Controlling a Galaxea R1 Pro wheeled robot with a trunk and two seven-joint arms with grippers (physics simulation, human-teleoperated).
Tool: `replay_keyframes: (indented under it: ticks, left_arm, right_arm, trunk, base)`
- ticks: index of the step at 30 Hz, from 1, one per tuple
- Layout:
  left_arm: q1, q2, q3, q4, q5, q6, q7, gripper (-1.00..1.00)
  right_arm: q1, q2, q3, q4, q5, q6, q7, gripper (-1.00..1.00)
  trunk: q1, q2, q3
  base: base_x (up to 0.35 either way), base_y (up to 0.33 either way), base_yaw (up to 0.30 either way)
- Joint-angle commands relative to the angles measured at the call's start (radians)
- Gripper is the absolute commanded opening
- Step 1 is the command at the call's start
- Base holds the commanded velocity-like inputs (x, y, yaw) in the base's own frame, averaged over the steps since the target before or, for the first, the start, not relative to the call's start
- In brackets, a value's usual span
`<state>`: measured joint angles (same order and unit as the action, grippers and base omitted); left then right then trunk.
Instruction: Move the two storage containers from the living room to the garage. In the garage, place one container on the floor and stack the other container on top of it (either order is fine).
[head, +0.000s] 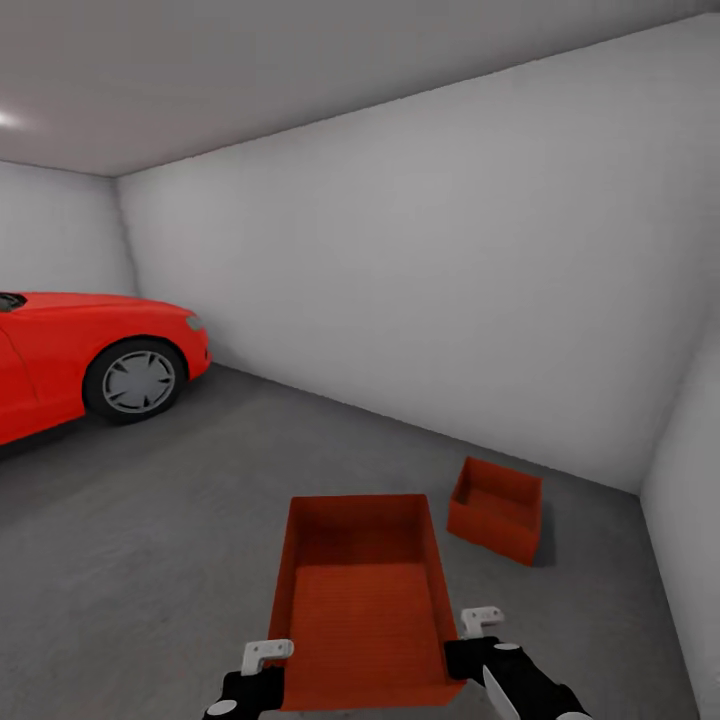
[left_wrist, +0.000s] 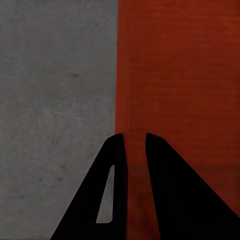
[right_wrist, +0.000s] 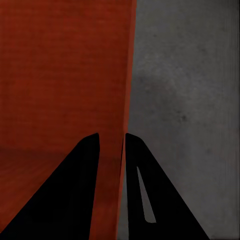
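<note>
I am in the garage. One orange-red storage container (head: 360, 600) hangs in front of me above the floor (head: 150, 520), held by its two long walls. My left gripper (head: 262, 665) is shut on its left wall, and the left wrist view has that gripper (left_wrist: 134, 137) pinching the wall of the container (left_wrist: 180, 75). My right gripper (head: 478, 632) is shut on the right wall; the right wrist view has the gripper (right_wrist: 111, 136) astride the container wall (right_wrist: 65, 75). The other storage container (head: 497, 508) stands on the concrete ahead to the right, apart from the held one.
A red car (head: 90, 355) is parked at the left. Pale grey walls (head: 430, 280) close the room ahead, with another wall (head: 690, 500) near on the right behind the resting container. Dark concrete lies open between me and the car.
</note>
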<state>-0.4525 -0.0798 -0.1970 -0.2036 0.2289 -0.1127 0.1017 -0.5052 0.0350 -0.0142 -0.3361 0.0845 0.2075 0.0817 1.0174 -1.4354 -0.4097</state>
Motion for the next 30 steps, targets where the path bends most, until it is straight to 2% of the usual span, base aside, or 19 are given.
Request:
replay_keyframes:
  ticks: [1, 13, 18, 19, 30]
  left_arm:
    - [0.000, 0.032, -0.007, 0.003, 0.018, -0.003, -0.022, -1.00]
    - [0.000, 0.032, -0.007, 0.004, 0.015, -0.002, -0.020, -1.00]
    - [0.000, 0.033, -0.007, 0.004, 0.015, -0.002, -0.020, -1.00]
    - [-0.006, -0.014, -0.015, 0.001, 0.006, -0.010, 0.029, -1.00]
    - [-0.006, -0.004, -0.055, 0.001, 0.050, -0.021, 0.029, -1.00]
  right_arm:
    - [-0.001, -0.023, 0.003, -0.004, -0.009, -0.033, 0.104, -1.00]
    - [-0.001, -0.023, 0.003, -0.005, -0.009, -0.034, 0.104, -1.00]
    - [-0.001, -0.023, 0.003, -0.005, -0.009, -0.035, 0.111, -1.00]
    - [0.001, -0.026, -0.006, -0.006, 0.007, 0.001, 0.027, -1.00]
    - [0.001, -0.019, -0.006, -0.006, 0.017, -0.002, 0.027, -1.00]
  trunk:
    - [0.000, -0.001, -0.001]
    - [0.000, -0.001, 0.007]
    - [0.000, -0.001, 0.008]
    - [0.000, -0.001, 0.008]
    - [0.000, -0.001, 0.008]
  base:
    - [0.070, 0.000, -0.244]
    - [0.281, 0.000, -0.251]
    - [0.341, 0.000, -0.119]
    - [0.000, 0.000, 0.000]
    - [0.000, 0.000, 0.000]
